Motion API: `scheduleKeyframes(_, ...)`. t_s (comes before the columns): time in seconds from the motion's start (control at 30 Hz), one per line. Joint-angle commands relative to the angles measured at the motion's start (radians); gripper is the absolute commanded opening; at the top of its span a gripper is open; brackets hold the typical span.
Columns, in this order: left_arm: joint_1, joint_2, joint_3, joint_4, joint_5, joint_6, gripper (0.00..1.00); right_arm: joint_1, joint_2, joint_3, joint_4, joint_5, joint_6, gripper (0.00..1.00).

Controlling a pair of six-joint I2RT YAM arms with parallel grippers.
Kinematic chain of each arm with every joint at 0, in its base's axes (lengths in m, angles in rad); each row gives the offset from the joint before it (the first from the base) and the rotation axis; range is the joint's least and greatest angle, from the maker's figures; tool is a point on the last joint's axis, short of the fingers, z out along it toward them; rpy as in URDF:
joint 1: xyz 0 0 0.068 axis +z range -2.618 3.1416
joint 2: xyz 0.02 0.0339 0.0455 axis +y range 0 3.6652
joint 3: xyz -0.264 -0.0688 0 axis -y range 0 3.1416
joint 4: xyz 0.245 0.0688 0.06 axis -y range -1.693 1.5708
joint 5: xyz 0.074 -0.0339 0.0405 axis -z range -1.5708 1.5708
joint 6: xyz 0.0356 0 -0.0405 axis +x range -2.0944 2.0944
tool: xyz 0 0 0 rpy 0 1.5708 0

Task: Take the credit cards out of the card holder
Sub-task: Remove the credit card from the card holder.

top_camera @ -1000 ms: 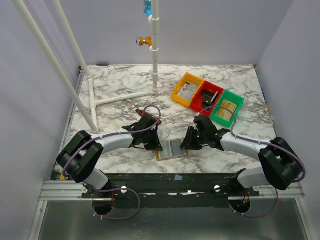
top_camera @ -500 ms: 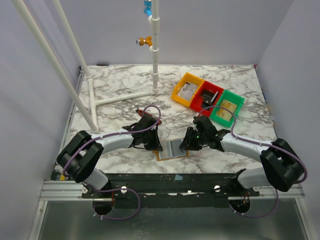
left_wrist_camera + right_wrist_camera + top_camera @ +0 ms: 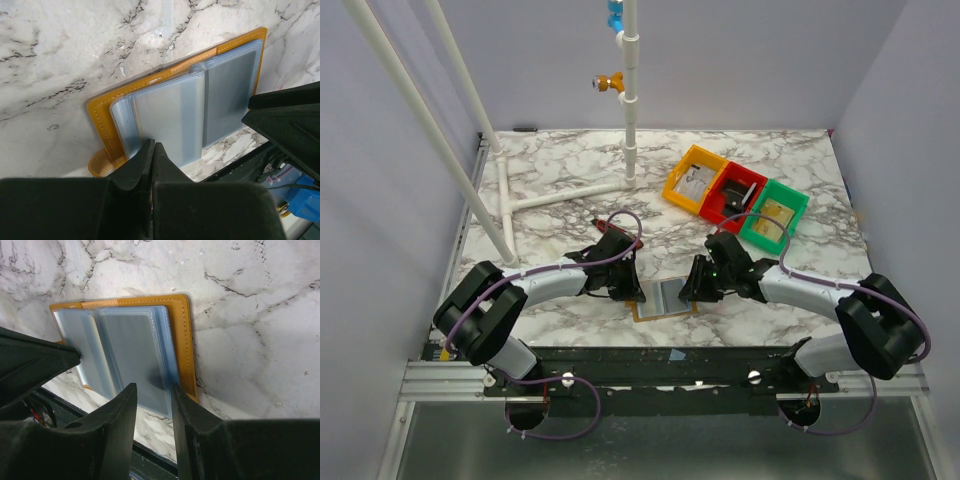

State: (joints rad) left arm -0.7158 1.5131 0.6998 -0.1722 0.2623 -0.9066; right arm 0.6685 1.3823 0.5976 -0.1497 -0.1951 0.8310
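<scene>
The card holder (image 3: 665, 298) lies open and flat on the marble close to the table's front edge, mustard-brown cover (image 3: 102, 125) down, clear sleeves up. Grey-blue credit cards (image 3: 170, 120) (image 3: 132, 350) sit inside the sleeves. My left gripper (image 3: 638, 292) is shut, its joined tips (image 3: 152, 146) resting on the near edge of the left page. My right gripper (image 3: 688, 290) is open a finger's width, and its tips (image 3: 154, 387) straddle the outer edge of the right page beside the cover's stitched rim (image 3: 182, 340). Nothing is clamped between them.
Orange (image 3: 695, 180), red (image 3: 735, 193) and green (image 3: 775, 218) bins stand in a row at the back right. A white pipe frame (image 3: 630, 100) rises at the back and left. A red-and-black utility knife (image 3: 603, 222) lies behind the left arm. The table's front edge (image 3: 670, 335) lies just below the holder.
</scene>
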Motion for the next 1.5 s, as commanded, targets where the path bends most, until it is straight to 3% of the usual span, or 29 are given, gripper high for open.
scheduleKeyframes(0.0,-0.006,0.021,-0.005,-0.009,-0.008,0.005,0.00,0.008,0.028,-0.013,0.028,-0.007,0.011,0.37)
scheduleKeyframes(0.53,-0.006,0.020,-0.006,-0.009,-0.008,0.004,0.00,0.009,-0.068,0.055,0.030,-0.147,0.058,0.37)
scheduleKeyframes(0.83,-0.006,0.018,-0.006,-0.008,-0.006,0.005,0.00,0.033,0.012,0.060,0.124,-0.204,0.093,0.37)
scheduleKeyframes(1.23,-0.006,0.011,-0.006,-0.015,-0.009,0.005,0.00,0.164,0.131,0.128,0.182,-0.139,0.138,0.37)
scheduleKeyframes(1.47,-0.002,-0.048,0.008,-0.086,-0.061,0.026,0.00,0.162,0.091,0.159,0.074,-0.022,0.119,0.37)
